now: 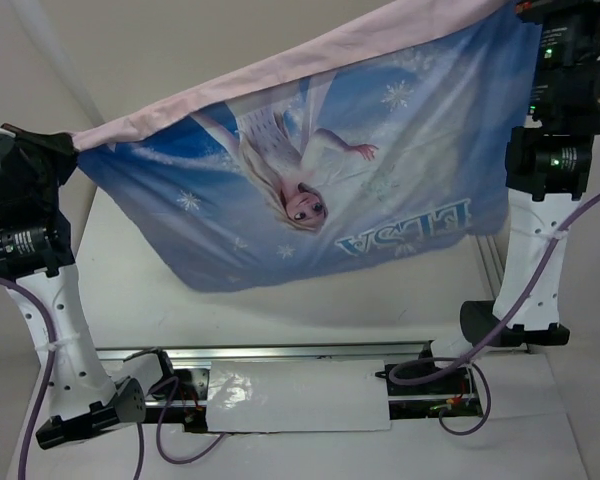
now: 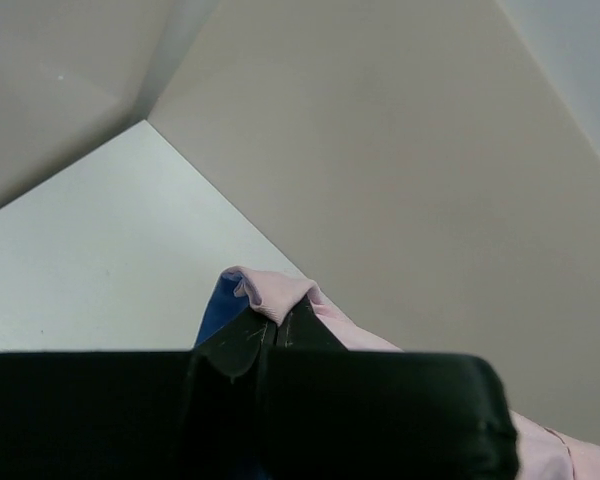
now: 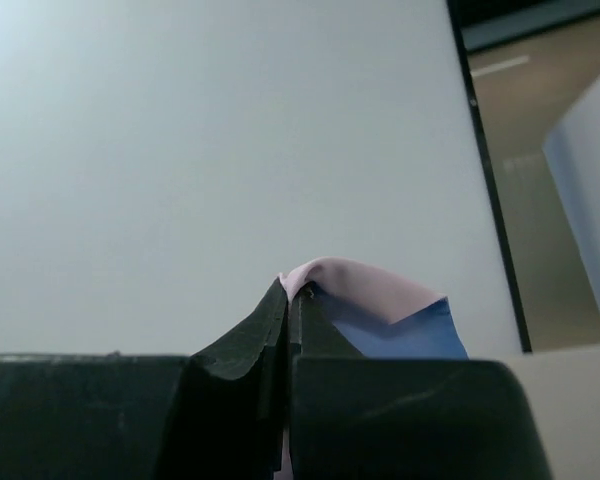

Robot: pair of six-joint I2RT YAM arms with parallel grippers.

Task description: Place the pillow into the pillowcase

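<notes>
The pillowcase (image 1: 380, 170) hangs stretched in the air between both arms, its blue Elsa face toward the camera and upside down, its pink edge along the top. My left gripper (image 1: 72, 142) is shut on its left corner; the left wrist view shows the pink and blue fabric (image 2: 270, 293) pinched at my left gripper's tips (image 2: 278, 318). My right gripper (image 1: 520, 8) is shut on the right top corner; the right wrist view shows the fabric (image 3: 380, 300) bunched over my right gripper's tips (image 3: 293, 295). The pillow is out of view.
The white table (image 1: 150, 290) lies below the hanging cloth. A metal rail (image 1: 280, 352) and a white sheet (image 1: 295, 397) sit between the arm bases, with purple cables (image 1: 450, 365) looping beside them. Walls close in behind and to the left.
</notes>
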